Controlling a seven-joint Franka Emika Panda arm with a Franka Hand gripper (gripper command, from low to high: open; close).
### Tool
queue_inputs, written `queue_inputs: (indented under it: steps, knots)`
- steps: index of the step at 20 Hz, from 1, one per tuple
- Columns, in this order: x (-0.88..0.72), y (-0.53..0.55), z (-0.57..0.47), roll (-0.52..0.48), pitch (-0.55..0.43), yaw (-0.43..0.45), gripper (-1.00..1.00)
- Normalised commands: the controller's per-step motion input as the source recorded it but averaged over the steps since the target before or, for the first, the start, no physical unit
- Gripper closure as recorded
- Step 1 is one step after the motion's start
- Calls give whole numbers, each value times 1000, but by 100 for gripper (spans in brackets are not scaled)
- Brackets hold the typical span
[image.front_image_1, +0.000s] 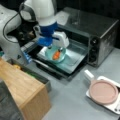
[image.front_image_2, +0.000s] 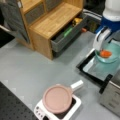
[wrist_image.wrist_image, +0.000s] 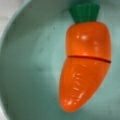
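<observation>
In a front view we see the gripper (image.front_image_1: 53, 47) at the upper middle of the frame, low over a pale green glass bowl (image.front_image_1: 50, 53) that stands on the open door of a grey metal toaster oven (image.front_image_1: 100, 32). Inside the bowl lies an orange plastic toy carrot with a green top (image.front_image_1: 57, 54). The fingers are spread below the blue and white wrist. At the lower right a pink round pan stands on a small white hot plate.

In a front view from the opposite side, the gripper (image.front_image_2: 103, 48) is at the upper right, again just above the bowl (image.front_image_2: 113, 58) and the carrot (image.front_image_2: 106, 53). A wooden cabinet with an open grey drawer (image.front_image_2: 67, 33) fills the upper left; the grey table (image.front_image_2: 30, 67) is between.

In the wrist view the carrot (wrist_image.wrist_image: 83, 62) fills the right half, lying on the bowl floor (wrist_image.wrist_image: 27, 65); no fingers show. We judge it light, stiff and smooth, perhaps slippery, made of two halves joined at a seam. The thick upper part seems the best place to hold. The bowl walls leave little room around it.
</observation>
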Motion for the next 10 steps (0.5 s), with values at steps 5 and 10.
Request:
queue_inputs:
  steps: [5, 10]
  knots:
    - [-122, 38, -78, 91, -85, -10, -100]
    - [-95, 89, -74, -19, -84, 109, -100]
